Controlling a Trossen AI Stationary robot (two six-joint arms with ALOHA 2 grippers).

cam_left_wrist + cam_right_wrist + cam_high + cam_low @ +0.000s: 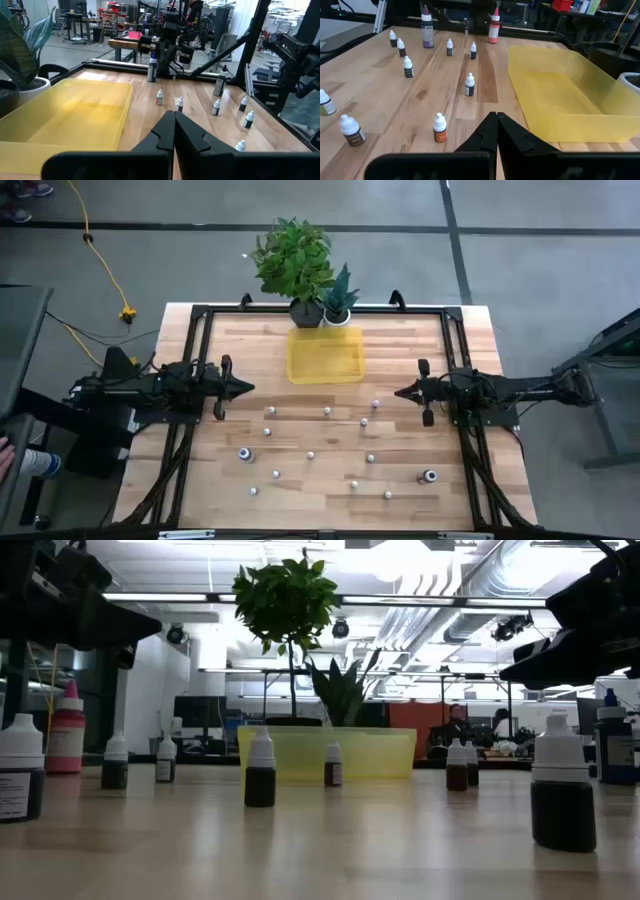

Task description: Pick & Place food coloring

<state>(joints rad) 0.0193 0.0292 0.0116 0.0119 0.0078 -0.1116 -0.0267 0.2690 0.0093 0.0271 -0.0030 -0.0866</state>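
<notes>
Nothing placed yet: tray at 12 o'clock bare, bottles scattered on tabletop; left gripper and right gripper pressed together, holding nothing.

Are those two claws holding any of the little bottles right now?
No. The left claw and right claw are both shut on nothing, above the table. The food coloring bottles all stand loose on it.

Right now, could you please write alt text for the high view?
Small food coloring bottles stand scattered across a wooden table, none in the yellow tray beside two potted plants. The shut left gripper and right gripper face each other.
</notes>
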